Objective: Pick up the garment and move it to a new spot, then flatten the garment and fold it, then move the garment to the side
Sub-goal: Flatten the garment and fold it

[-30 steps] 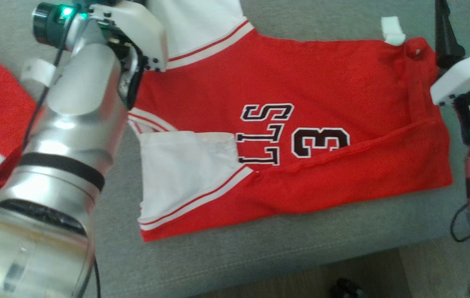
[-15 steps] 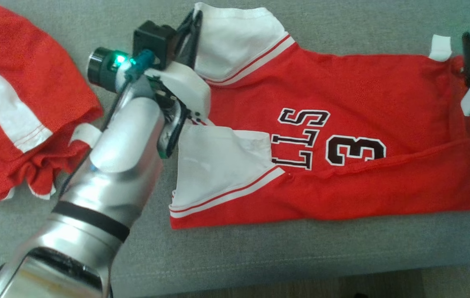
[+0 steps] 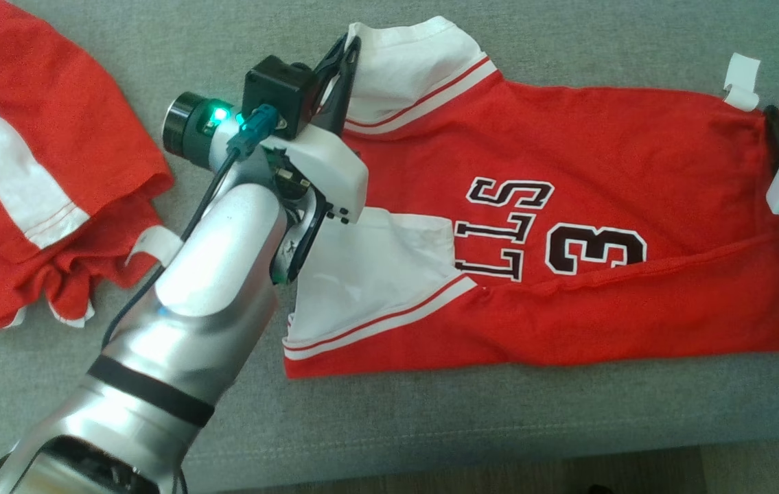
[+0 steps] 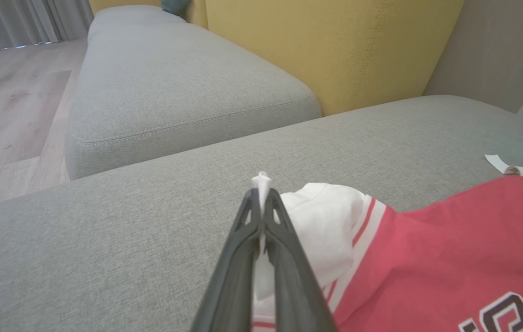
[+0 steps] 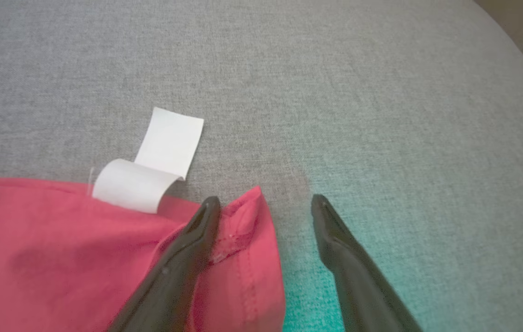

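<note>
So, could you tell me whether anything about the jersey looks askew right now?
Yes: the jersey has its near edge folded over on a slant, its near sleeve covers part of the lettering, and a second red garment lies crumpled at the left.

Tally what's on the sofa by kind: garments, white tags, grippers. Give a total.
Red-and-white garments: 2 (jersey, crumpled garment)
White tags: 2 (tag at the jersey's corner, tag beside the crumpled garment)
Grippers: 2 (left gripper, right gripper)
Total: 6
</note>
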{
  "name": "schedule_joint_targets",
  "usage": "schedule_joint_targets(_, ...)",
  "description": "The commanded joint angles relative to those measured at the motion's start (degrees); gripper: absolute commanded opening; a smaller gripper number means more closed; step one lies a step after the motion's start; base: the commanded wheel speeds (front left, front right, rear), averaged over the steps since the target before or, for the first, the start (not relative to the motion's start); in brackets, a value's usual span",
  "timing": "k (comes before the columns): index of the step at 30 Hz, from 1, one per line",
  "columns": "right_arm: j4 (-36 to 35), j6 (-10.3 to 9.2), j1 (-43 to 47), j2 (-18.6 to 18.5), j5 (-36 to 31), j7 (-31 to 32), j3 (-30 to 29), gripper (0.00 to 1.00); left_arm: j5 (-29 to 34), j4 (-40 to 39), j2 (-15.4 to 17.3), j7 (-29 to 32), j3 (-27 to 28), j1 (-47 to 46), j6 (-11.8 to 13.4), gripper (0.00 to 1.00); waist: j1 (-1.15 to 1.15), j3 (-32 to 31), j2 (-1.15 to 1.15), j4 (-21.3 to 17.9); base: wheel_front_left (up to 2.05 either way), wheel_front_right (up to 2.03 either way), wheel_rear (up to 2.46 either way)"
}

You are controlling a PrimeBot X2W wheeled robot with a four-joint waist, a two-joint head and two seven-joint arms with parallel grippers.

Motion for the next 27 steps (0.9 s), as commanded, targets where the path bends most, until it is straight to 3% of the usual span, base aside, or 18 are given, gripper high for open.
schedule_joint_targets(1,-0.90,-0.04,-1.02,-0.58,-0.21,0.22,0.53,1.00,0.16,-2.46,1.68,0.38,1.47,-0.67,0.48,0.00,0.00,-0.16,0.00,-0.13,0.00,0.00,0.00)
schedule_joint_targets(7,0.45,-0.04,-1.61,0.00,0.35,0.37,1.22,1.00,0.01,-4.64,2.56,1.66,1.24,-0.07,1.13,0.00,0.00,-0.07,0.00,-0.49,0.00,0.00,0.00)
schedule_joint_targets(8,0.58,-0.04,-1.73,0.24,0.89,0.49,1.48,0.90,-0.02,-4.92,2.69,1.83,1.24,-0.08,1.23,0.00,0.00,0.04,0.00,-0.53,0.00,0.00,0.00)
schedule_joint_targets(10,0.76,-0.04,-1.94,0.66,2.30,1.14,2.34,0.10,-0.10,-5.41,2.99,2.13,1.32,-0.18,1.43,0.00,0.00,0.33,0.00,-0.59,0.00,0.00,0.00)
schedule_joint_targets(11,0.75,-0.04,-2.03,0.70,2.98,1.43,2.83,0.00,-0.15,-5.61,3.17,2.24,1.39,-0.24,1.52,0.00,0.00,0.47,0.00,-0.64,0.00,0.00,0.00)
schedule_joint_targets(19,-0.62,-0.04,-4.85,-1.09,3.83,-3.49,2.68,0.00,-0.63,-5.38,4.85,2.42,2.60,-2.05,1.97,0.00,0.00,1.48,0.00,-0.76,0.00,0.00,0.00)
schedule_joint_targets(27,-0.12,-0.04,-10.45,-0.49,1.78,-11.12,1.24,0.00,-0.79,-2.84,6.29,1.29,4.65,-7.92,1.96,0.00,0.00,2.94,0.00,-1.17,0.00,0.00,0.00)
